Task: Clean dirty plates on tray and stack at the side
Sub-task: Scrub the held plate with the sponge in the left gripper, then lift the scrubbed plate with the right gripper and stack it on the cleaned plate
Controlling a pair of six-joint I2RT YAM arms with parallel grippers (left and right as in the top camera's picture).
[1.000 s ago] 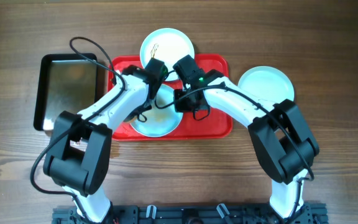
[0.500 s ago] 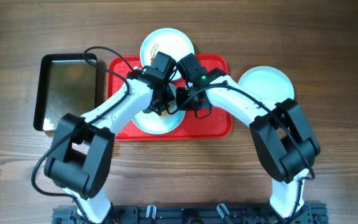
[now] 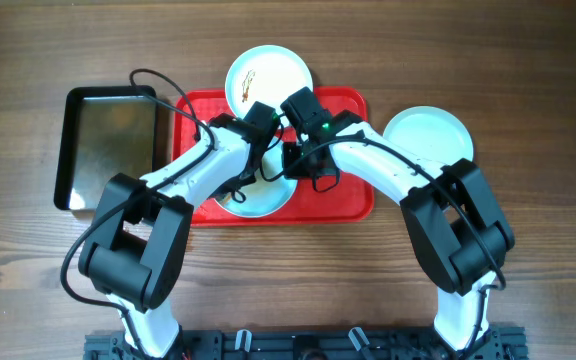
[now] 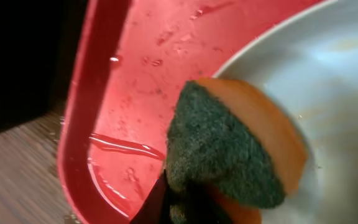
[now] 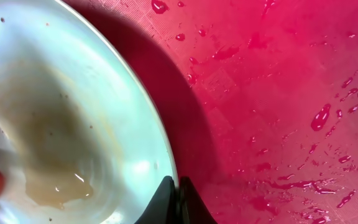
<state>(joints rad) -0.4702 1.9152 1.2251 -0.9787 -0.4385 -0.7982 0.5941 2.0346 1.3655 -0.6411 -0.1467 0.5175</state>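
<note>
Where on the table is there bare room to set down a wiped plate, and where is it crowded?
Bare wood: in front of the red tray, between the arm bases, and right of the clean plate. Crowded: the tray's middle, where the left arm and right arm meet over the wet plate.

1 wooden table point(image 3: 528, 60), dark brown with streaky grain, lies on every side of the left claw point(image 3: 243, 185) and right claw point(image 3: 290, 172). Behind both, at the near edge, runs a black rail point(image 3: 298, 345), possibly a mounting frame. Light looks even.
</note>
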